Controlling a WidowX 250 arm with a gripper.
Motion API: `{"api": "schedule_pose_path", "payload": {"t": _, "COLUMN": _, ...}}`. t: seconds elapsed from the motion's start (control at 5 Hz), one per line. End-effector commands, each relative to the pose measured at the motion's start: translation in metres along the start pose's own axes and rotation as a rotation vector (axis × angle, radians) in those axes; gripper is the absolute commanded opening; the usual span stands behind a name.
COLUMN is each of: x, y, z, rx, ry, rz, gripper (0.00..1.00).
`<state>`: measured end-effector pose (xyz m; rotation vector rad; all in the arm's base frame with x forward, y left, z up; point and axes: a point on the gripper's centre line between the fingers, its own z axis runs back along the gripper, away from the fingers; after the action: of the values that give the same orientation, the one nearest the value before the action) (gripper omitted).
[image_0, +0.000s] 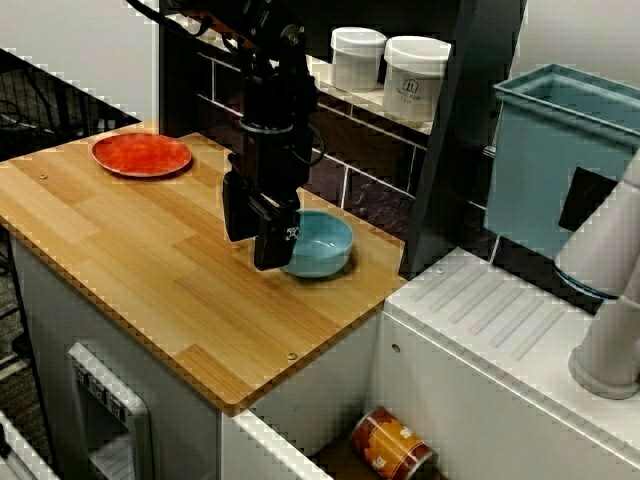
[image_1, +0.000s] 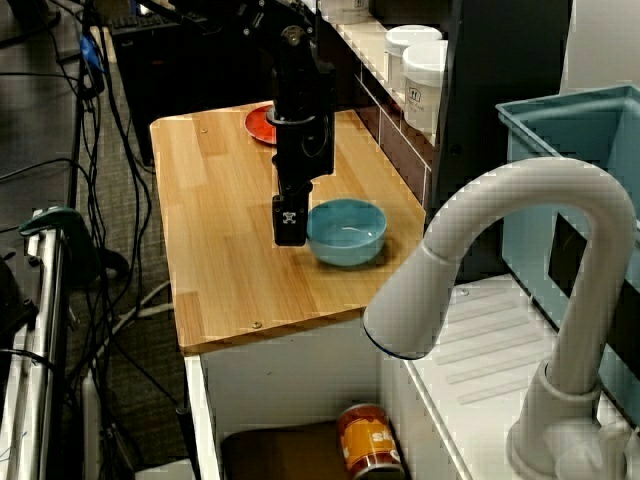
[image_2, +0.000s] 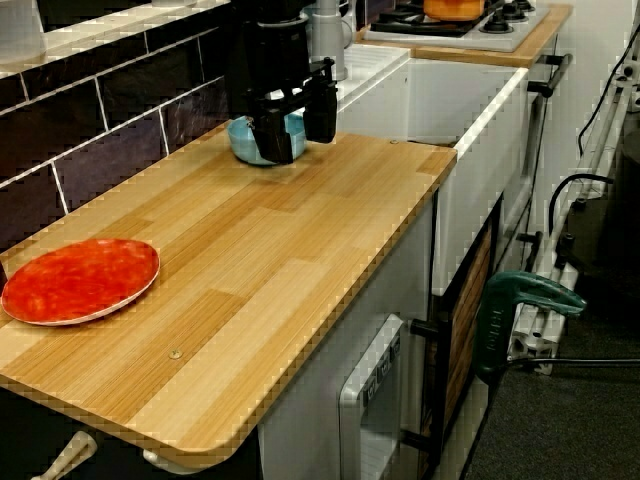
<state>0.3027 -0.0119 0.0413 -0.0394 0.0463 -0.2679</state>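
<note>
The black robot gripper (image_2: 300, 138) hangs, fingers spread wide and empty, just beside the round light-blue ceramic bowl (image_0: 325, 245).

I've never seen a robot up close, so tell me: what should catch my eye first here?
A black robot arm's pincer hangs open low over the wooden counter, close beside a blue bowl near the dark tiled wall. At the counter's other end lies a red plate. In the view from the sink side, a white tap looms large in front.
</note>
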Motion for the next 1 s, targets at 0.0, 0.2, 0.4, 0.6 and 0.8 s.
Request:
{"api": "schedule_pose_path", "payload": {"t": 0.0, "x": 0.002, "y": 0.017, "z": 0.021, "rx": 0.019, "ry": -0.041, "rz": 0.001, "gripper": 1.0}}
{"api": "schedule_pose_path", "payload": {"t": 0.2, "x": -0.004, "y": 0.03, "z": 0.032, "rx": 0.01, "ry": -0.048, "rz": 0.014, "gripper": 1.0}}
{"api": "schedule_pose_path", "payload": {"t": 0.4, "x": -0.006, "y": 0.035, "z": 0.042, "rx": 0.0, "ry": -0.057, "rz": 0.021, "gripper": 1.0}}
{"api": "schedule_pose_path", "payload": {"t": 0.6, "x": -0.002, "y": 0.04, "z": 0.047, "rx": -0.013, "ry": -0.076, "rz": 0.051, "gripper": 1.0}}
{"api": "schedule_pose_path", "payload": {"t": 0.8, "x": 0.01, "y": 0.042, "z": 0.042, "rx": -0.003, "ry": -0.097, "rz": 0.123, "gripper": 1.0}}
